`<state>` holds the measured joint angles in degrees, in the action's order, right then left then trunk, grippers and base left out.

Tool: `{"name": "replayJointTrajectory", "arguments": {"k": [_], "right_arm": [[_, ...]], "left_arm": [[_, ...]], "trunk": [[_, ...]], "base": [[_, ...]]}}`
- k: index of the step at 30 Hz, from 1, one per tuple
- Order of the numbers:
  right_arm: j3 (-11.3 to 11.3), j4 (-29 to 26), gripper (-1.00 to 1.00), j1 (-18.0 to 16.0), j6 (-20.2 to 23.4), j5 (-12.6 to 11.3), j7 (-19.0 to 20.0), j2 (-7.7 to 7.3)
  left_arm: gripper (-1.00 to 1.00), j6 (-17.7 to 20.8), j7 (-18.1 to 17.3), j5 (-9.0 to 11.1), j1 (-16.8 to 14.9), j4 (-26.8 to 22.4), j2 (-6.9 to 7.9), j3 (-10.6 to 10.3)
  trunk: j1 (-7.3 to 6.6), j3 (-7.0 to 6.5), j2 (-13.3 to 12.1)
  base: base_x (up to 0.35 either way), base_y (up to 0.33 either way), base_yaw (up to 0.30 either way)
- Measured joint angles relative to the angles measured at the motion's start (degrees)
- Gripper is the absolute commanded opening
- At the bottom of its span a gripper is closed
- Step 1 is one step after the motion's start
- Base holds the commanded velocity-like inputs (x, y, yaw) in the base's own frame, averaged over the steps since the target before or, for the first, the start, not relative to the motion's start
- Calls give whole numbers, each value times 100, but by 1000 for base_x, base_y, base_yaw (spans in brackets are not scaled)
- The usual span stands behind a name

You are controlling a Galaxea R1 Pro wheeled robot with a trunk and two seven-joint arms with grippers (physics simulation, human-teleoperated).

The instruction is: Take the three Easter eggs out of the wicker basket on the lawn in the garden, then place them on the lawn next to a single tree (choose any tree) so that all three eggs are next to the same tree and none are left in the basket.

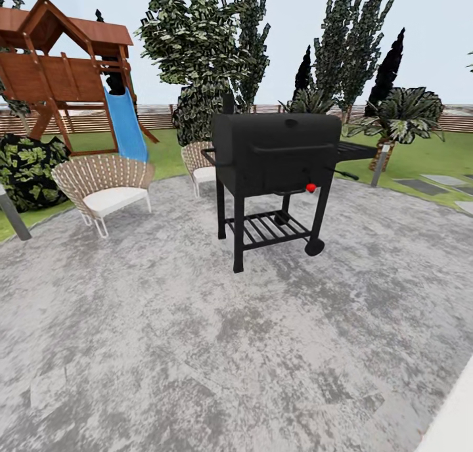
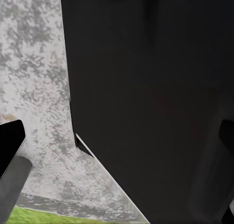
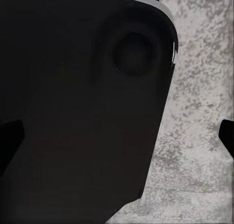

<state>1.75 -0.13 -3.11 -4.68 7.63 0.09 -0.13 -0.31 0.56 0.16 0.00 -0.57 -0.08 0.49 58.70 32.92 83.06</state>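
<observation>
I'm looking down at grey mottled paving [image 1: 197,347] across the whole lower half of the head view; no basket or egg in front of me here. In the left wrist view the left gripper [image 2: 117,151] points down over that paving with a big dark body of the robot beside it; its dark fingertips [image 2: 9,138] sit at opposite edges of the picture, spread wide with nothing between them; a sliver of green grass shows at the lower left corner. In the right wrist view the right gripper [image 3: 117,138] also hangs downward, fingertips [image 3: 226,133] far apart and holding nothing, dark robot body on one side, paving on the other. Middle of the head view: a black barbecue grill [image 1: 279,153] on the paving, red knob on its front. Left of it, a wicker chair [image 1: 102,182] with a white cushion; a second one peeks out behind the grill. Beyond, the lawn [image 1: 420,153] rings the paving; upper left a wooden play set [image 1: 62,64] with a blue slide; trees [image 1: 197,51] and a palm-like bush [image 1: 401,113] in front of the brown slat fence [image 1: 157,115].
</observation>
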Motion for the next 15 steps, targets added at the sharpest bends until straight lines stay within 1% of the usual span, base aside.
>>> {"name": "replayJointTrajectory", "arguments": {"k": [15], "right_arm": [[4, 18, 100, 0, 0, 15, 7, -3]], "left_arm": [[100, -1, 0, 0, 0, 0, 0, 0]], "trunk": [[0, 0, 0]], "base": [[325, 0, 0]]}}
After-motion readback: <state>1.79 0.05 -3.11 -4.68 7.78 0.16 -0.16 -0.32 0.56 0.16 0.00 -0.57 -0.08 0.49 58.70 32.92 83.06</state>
